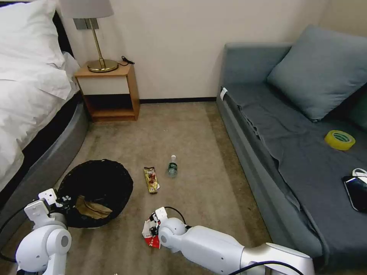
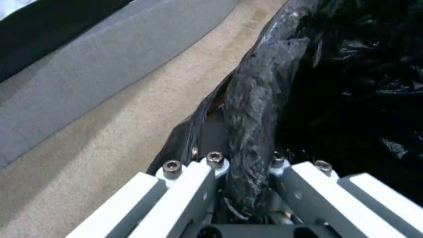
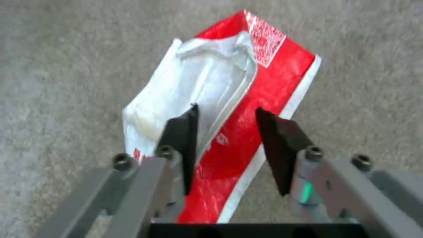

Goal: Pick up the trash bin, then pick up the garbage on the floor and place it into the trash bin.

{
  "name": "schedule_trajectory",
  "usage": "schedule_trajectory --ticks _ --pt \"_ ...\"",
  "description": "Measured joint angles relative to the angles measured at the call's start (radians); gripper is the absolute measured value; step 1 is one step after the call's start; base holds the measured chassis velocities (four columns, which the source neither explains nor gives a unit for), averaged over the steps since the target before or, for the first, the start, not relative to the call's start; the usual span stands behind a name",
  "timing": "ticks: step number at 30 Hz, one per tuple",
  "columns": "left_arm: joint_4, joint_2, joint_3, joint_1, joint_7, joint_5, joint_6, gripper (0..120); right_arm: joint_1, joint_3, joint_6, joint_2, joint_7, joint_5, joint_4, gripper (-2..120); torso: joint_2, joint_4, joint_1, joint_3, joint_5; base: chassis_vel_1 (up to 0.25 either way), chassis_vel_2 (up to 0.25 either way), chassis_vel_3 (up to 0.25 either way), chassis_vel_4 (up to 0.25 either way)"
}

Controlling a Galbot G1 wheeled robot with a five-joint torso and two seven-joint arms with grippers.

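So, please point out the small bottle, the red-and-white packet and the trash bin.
small bottle [image 1: 172, 168], head view, green label.
red-and-white packet [image 3: 264, 89], right wrist view, red part.
trash bin [image 1: 111, 172], head view, black-lined rim.

Beige-brown carpet floor [image 1: 191, 126] carrying a red-and-white crumpled packet [image 1: 150, 233] nearest the robot, a dark brown-yellow snack wrapper [image 1: 151, 179] farther out, a small clear bottle [image 1: 172, 166] just beside that wrapper, and a wooden nightstand [image 1: 109, 91] against the wall.
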Motion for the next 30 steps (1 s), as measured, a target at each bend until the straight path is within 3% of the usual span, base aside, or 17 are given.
schedule_trajectory --ticks 6,7,20,30 --pt "0.004 -0.001 0.001 -0.005 0.0 0.001 0.0 2 0.002 -0.001 0.003 -0.009 -0.001 0.0 0.017 14 0.0 0.0 0.0 0.0 0.0 0.0 0.0 0.0 0.0" --pt "0.004 0.0 0.003 -0.006 0.0 0.001 0.0 2 0.003 -0.001 0.006 -0.018 -0.001 0.003 0.04 0 0.0 0.0 0.0 0.0 0.0 0.0 0.0 0.0 0.0" --pt "0.006 0.005 0.002 -0.006 0.0 -0.001 0.0 2 0.019 -0.001 0.007 -0.075 0.013 0.025 0.16 0 0.0 0.0 0.0 0.0 0.0001 0.0 0.0 0.0 0.0" --pt "0.006 0.017 0.009 -0.004 0.0 -0.006 0.0 2 0.082 0.146 0.007 -0.215 0.032 0.051 0.391 0 0.0 -0.0002 0.0 0.0 0.0 0.0 0.0 0.0 0.0"
